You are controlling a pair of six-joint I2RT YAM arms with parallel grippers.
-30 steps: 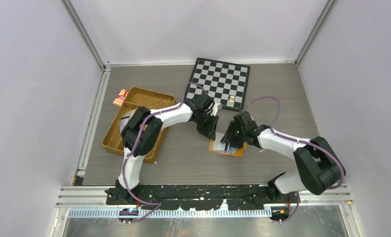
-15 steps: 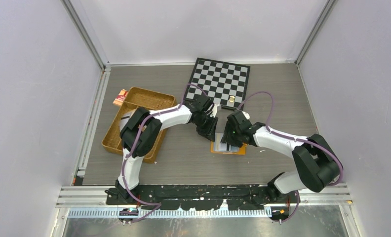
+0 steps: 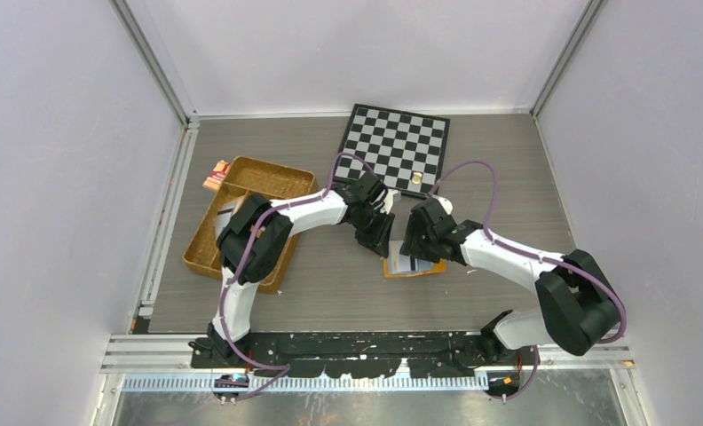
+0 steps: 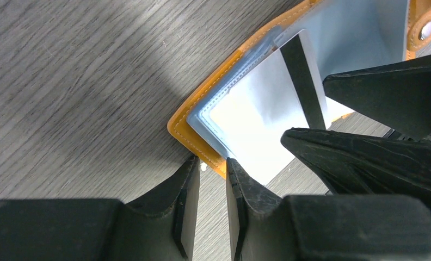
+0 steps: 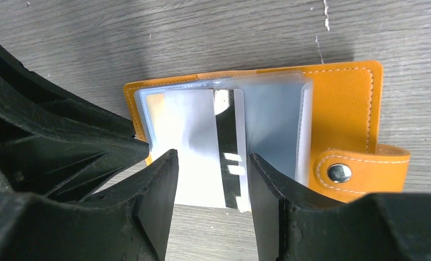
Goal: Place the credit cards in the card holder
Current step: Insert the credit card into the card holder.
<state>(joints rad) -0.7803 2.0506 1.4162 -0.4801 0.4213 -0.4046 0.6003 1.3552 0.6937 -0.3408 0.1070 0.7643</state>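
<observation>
Over the last second the right gripper (image 5: pixel 212 154) had edged toward the board (image 3: pixel 397 146) and the left gripper (image 4: pixel 210 162), ending above the holder (image 5: pixel 338 109). The holder had swung a little but still lay roughly square with the board's near edge. I judged this as a card (image 5: pixel 194 125) being fed in. One end sat under a clear sleeve (image 5: pixel 273 125) and the other stuck out past the holder's orange edge, so the insertion looked unfinished.

The right jaws stood wide apart with their tips at the card's two long edges. Whether they pinched it or only pressed on it, I could not tell. The left jaws were a narrow slit apart with nothing between them, their tips at the holder's corner, probably steadying it.

The holder lay open on the table (image 4: pixel 66 81), just on the arms' side of the board.

There were two grippers, and one holder with one snap (image 5: pixel 339 173). One card was seen for certain, silver-grey with a dark stripe. A pale blue-grey panel under the next sleeve might have been a second card, but I could not tell. There was one board with one gold piece (image 3: pixel 415 178) on it, one tray (image 3: pixel 272 165) to the board's left, and one packet (image 3: pixel 216 175) farther left.
</observation>
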